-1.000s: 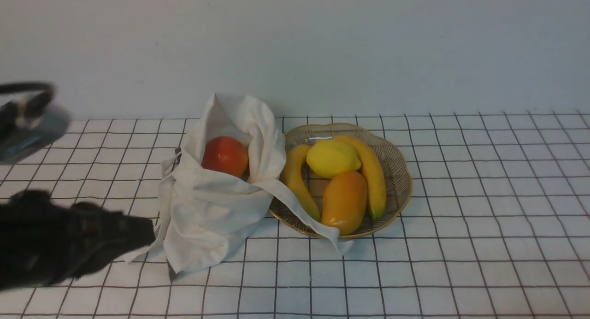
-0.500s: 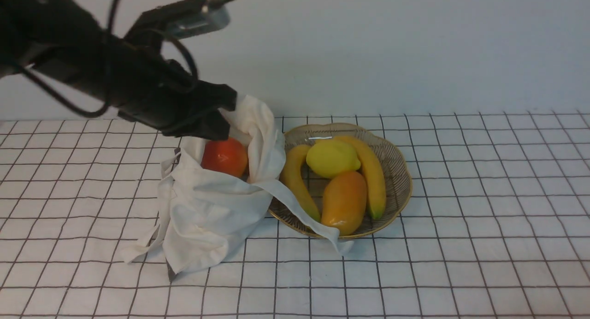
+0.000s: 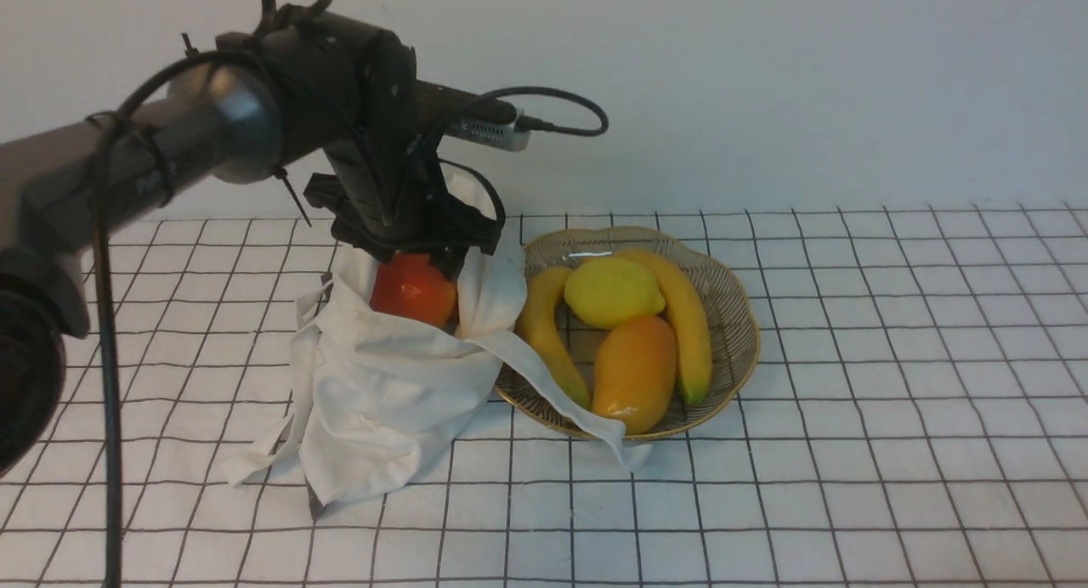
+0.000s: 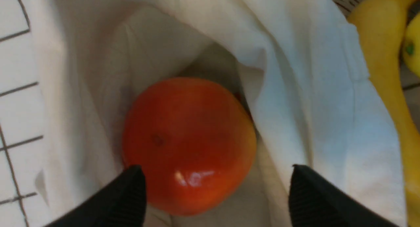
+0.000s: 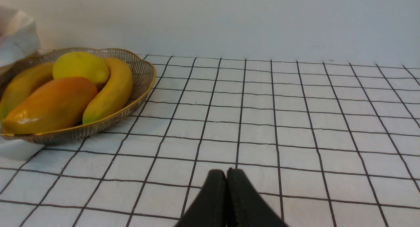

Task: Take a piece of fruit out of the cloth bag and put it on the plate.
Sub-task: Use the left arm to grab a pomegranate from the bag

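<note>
Now, grid cloth (image 3: 850,401), plain wall (image 3: 765,87), L tool (image 4: 215,168) spread over fruit (image 4: 187,135), R tool (image 5: 226,174) closed

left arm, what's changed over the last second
The left arm swung in from the lower left edge of the front view, up and across to the bag. Its left end effector now hangs open over the red-orange fruit, a finger on either side, not closed on it. The fruit, bag and plate with its contents have not moved.
</note>
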### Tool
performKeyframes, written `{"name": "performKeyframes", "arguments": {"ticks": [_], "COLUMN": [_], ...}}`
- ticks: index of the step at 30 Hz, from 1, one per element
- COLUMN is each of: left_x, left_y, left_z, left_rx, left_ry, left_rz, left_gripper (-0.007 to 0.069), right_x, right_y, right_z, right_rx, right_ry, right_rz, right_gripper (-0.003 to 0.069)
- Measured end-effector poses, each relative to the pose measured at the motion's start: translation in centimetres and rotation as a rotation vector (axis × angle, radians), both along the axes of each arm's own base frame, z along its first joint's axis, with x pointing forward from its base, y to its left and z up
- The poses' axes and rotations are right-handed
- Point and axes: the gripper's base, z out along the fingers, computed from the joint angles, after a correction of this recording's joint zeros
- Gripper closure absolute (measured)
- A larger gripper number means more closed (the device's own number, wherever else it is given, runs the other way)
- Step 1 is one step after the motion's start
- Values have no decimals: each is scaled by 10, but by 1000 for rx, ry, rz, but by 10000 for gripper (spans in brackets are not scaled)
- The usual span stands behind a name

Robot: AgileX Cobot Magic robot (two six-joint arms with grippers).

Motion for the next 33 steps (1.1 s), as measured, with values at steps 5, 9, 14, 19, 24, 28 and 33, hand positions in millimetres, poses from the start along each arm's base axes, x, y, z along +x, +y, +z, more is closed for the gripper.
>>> {"name": "performKeyframes", "arguments": {"ticks": [5,9,14,19,24,28,33], "left_x": [9,14,18,19,19,17,10], "left_y": [0,1,0,0,1,1,2], "left_z": [-19,-30,-36,-36,-36,-32,-2], "left_rx": [46,74,91,93,96,95,51], "left_ry": [-19,-30,-43,-52,-48,-41,-79], "left_rz": [-14,-29,-42,-39,-36,-29,-11], "left_gripper": [-7,-10,18,55,55,55,55], "right_x": [0,0,0,0,0,0,0], "right_y": [0,0,0,0,0,0,0], "right_z": [0,0,0,0,0,0,0], "right_rx": [0,0,0,0,0,0,0], "right_ry": [0,0,0,0,0,0,0], "right_rz": [0,0,0,0,0,0,0], "right_gripper": [673,673,673,673,673,673,673]}}
